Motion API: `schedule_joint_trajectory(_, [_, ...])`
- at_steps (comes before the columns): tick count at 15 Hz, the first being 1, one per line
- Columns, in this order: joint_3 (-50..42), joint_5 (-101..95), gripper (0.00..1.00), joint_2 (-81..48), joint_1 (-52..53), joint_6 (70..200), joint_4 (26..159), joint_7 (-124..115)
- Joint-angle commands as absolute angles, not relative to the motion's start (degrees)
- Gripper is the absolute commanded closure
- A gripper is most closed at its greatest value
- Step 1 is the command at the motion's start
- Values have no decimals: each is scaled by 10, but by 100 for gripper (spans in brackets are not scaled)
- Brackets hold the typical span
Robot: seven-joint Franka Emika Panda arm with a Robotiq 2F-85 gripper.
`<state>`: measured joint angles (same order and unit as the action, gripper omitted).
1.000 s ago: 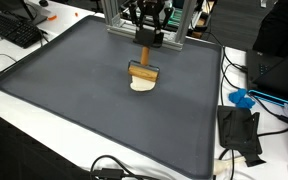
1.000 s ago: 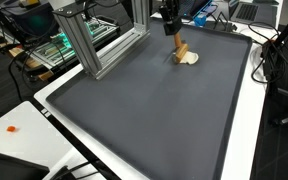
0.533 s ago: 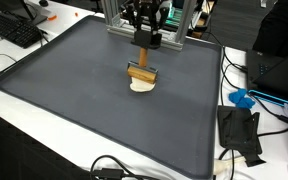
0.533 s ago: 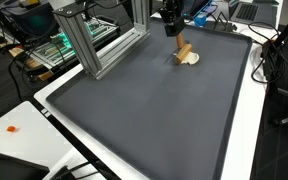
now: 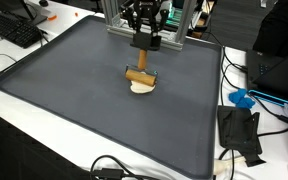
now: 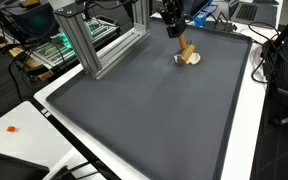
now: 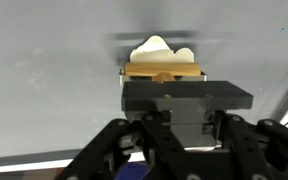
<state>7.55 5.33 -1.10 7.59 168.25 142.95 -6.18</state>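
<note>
The T-shaped wooden roller with a short handle [image 5: 139,75] stands upright near the far middle of the dark grey rubber mat [image 5: 74,95]. Its crossbar is right over the flat pale dough-like disc [image 5: 142,88], though I cannot tell whether they touch, and the black gripper [image 5: 143,44] has its fingers clamped on the handle's top. The mat covers a white table [image 5: 4,92], with a silver aluminium frame [image 6: 89,40] behind the arm, a black keyboard [image 5: 14,30] off one corner, and a blue object [image 5: 242,98] among cables beside the opposite edge.

wooden roller [image 5: 139,76] shifted slightly, poss. tilted
</note>
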Motion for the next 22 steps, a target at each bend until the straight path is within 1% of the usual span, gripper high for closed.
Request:
schedule_joint_trajectory(1, [87, 51, 77, -81, 85, 1721, 1444, -31])
schedule_joint_trajectory(8, [95, 51, 77, -91, 89, 1756, 1451, 34])
schedule_joint_trajectory(22, [99, -7, 77, -111, 90, 1803, 1445, 32])
